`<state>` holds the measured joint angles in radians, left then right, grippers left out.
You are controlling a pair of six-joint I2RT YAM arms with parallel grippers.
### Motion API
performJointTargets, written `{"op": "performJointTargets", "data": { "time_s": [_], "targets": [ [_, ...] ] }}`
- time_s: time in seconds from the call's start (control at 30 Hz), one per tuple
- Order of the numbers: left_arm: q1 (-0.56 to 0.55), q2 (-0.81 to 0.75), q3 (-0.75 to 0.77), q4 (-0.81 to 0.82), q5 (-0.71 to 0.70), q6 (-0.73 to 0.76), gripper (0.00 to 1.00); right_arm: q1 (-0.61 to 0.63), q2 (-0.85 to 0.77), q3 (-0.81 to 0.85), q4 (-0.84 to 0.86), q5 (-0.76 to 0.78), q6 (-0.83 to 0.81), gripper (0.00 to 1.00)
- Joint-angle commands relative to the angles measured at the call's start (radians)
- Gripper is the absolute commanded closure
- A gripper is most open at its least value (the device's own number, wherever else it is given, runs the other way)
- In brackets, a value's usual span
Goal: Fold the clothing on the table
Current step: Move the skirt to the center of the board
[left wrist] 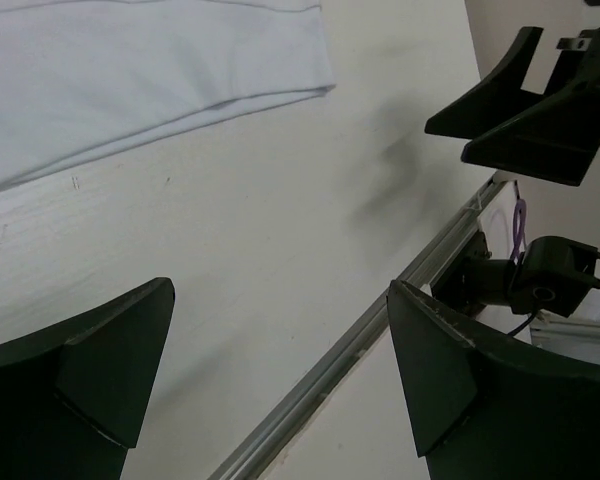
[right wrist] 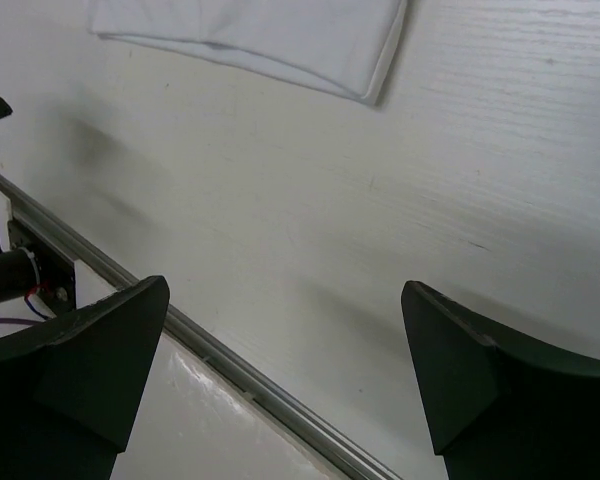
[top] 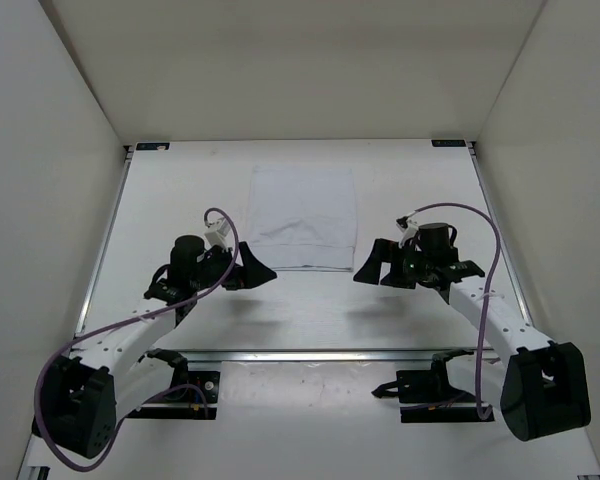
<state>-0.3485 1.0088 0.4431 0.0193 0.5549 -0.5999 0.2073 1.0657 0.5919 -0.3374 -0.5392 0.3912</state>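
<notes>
The clothing lies flat as a pale, roughly rectangular piece in the middle of the white table, its hem band toward the arms. My left gripper hovers open just off the garment's near left corner, nothing between its fingers. My right gripper hangs open just off the near right corner, also holding nothing. The left wrist view shows the clothing at top left beyond my left gripper and the other arm's fingers at right. In the right wrist view the clothing lies at the top, beyond my right gripper.
Tall white walls close in the table on the left, right and back. A metal rail runs along the near edge, with the arm bases beyond it. Dark corner brackets sit at the far corners.
</notes>
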Motion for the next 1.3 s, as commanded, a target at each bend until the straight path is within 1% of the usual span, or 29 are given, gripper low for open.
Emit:
{"op": "performJointTargets", "data": {
  "time_s": [0.0, 0.03, 0.1, 0.13, 0.17, 0.2, 0.23, 0.27, 0.3, 0.33, 0.4, 0.43, 0.47, 0.5, 0.53, 0.6, 0.63, 0.67, 0.8, 0.93, 0.97, 1.0, 1.03, 1.07, 1.13, 1.17, 1.2, 1.23, 1.27],
  "targets": [
    [0.037, -0.090, -0.055, 0.112, 0.057, -0.008, 0.02, 0.017, 0.031, 0.049, 0.049, -0.028, -0.025, 0.01],
    [0.028, -0.108, -0.069, 0.137, 0.036, -0.014, 0.02, 0.009, 0.036, 0.022, 0.107, -0.072, -0.023, 0.01],
    [0.011, -0.151, -0.069, 0.163, 0.019, 0.015, 0.01, -0.051, 0.049, -0.022, 0.235, -0.253, 0.062, 0.01],
    [0.013, -0.135, -0.061, 0.145, 0.016, 0.028, 0.01, -0.046, 0.048, -0.032, 0.289, -0.260, 0.083, 0.05],
    [0.026, -0.118, -0.041, 0.119, 0.034, 0.050, 0.01, -0.039, 0.060, -0.027, 0.285, -0.245, 0.083, 0.18],
    [0.045, -0.087, -0.017, 0.108, 0.062, 0.083, 0.01, -0.031, 0.066, -0.014, 0.285, -0.207, 0.065, 0.27],
    [0.052, -0.055, 0.006, 0.088, 0.066, 0.095, 0.02, -0.023, 0.077, 0.002, 0.276, -0.197, 0.054, 0.48],
    [0.063, -0.038, 0.012, 0.088, 0.083, 0.100, 0.01, -0.028, 0.098, 0.006, 0.273, -0.197, 0.055, 0.62],
    [0.075, -0.014, 0.014, 0.087, 0.094, 0.089, 0.01, -0.034, 0.129, 0.020, 0.275, -0.206, 0.063, 0.97],
    [0.080, 0.005, 0.011, 0.091, 0.088, 0.071, 0.01, -0.032, 0.141, 0.025, 0.271, -0.212, 0.064, 1.00],
    [0.071, 0.025, -0.020, 0.152, 0.082, 0.022, 0.01, -0.017, 0.181, 0.037, 0.250, -0.167, 0.052, 1.00],
    [0.071, 0.036, -0.027, 0.180, 0.076, 0.011, 0.01, -0.006, 0.185, 0.046, 0.241, -0.154, 0.038, 0.93],
    [0.068, 0.043, -0.035, 0.195, 0.063, -0.017, 0.01, 0.003, 0.191, 0.046, 0.239, -0.131, 0.038, 0.78],
    [0.068, 0.043, -0.037, 0.199, 0.042, -0.035, 0.01, 0.006, 0.189, 0.045, 0.239, -0.111, 0.047, 0.77],
    [0.081, 0.048, -0.047, 0.197, 0.045, -0.047, 0.01, 0.009, 0.186, 0.045, 0.245, -0.110, 0.048, 0.83],
    [0.107, 0.031, -0.092, 0.257, 0.050, -0.119, 0.01, 0.000, 0.206, 0.036, 0.259, -0.108, 0.057, 0.76],
    [0.118, 0.016, -0.118, 0.269, 0.043, -0.151, 0.01, 0.007, 0.204, 0.045, 0.259, -0.105, 0.049, 0.75],
    [0.126, -0.004, -0.133, 0.275, 0.033, -0.162, 0.01, 0.007, 0.214, 0.052, 0.258, -0.111, 0.048, 0.76],
    [0.121, -0.010, -0.139, 0.246, 0.020, -0.158, 0.01, 0.010, 0.226, 0.054, 0.255, -0.104, 0.060, 0.70],
    [0.152, 0.020, -0.208, 0.459, 0.137, -0.286, 0.01, 0.021, 0.228, 0.071, 0.252, -0.097, 0.054, 0.68],
    [0.146, 0.033, -0.213, 0.493, 0.152, -0.305, 0.06, 0.018, 0.229, 0.072, 0.255, -0.100, 0.051, 0.68],
    [0.143, 0.053, -0.215, 0.539, 0.160, -0.319, 0.20, 0.024, 0.229, 0.068, 0.252, -0.105, 0.066, 0.69],
    [0.143, 0.065, -0.227, 0.601, 0.181, -0.343, 0.41, 0.017, 0.218, 0.072, 0.255, -0.097, 0.057, 0.69],
    [0.147, 0.077, -0.231, 0.604, 0.180, -0.372, 0.99, 0.021, 0.217, 0.068, 0.253, -0.103, 0.063, 0.69],
    [0.155, 0.080, -0.250, 0.601, 0.160, -0.399, 1.00, 0.012, 0.212, 0.062, 0.241, -0.085, 0.061, 0.68],
    [0.161, 0.077, -0.221, 0.566, 0.130, -0.379, 1.00, 0.015, 0.220, 0.068, 0.233, -0.067, 0.057, 0.68],
    [0.169, 0.089, -0.169, 0.419, 0.113, -0.335, 0.88, 0.008, 0.217, 0.078, 0.203, -0.033, 0.058, 0.65],
    [0.172, 0.094, -0.144, 0.284, 0.070, -0.304, 0.72, 0.012, 0.226, 0.091, 0.189, -0.018, 0.054, 0.64],
    [0.166, 0.103, -0.089, 0.224, 0.007, -0.240, 0.48, 0.009, 0.238, 0.097, 0.180, 0.011, 0.046, 0.62]
  ]
}}
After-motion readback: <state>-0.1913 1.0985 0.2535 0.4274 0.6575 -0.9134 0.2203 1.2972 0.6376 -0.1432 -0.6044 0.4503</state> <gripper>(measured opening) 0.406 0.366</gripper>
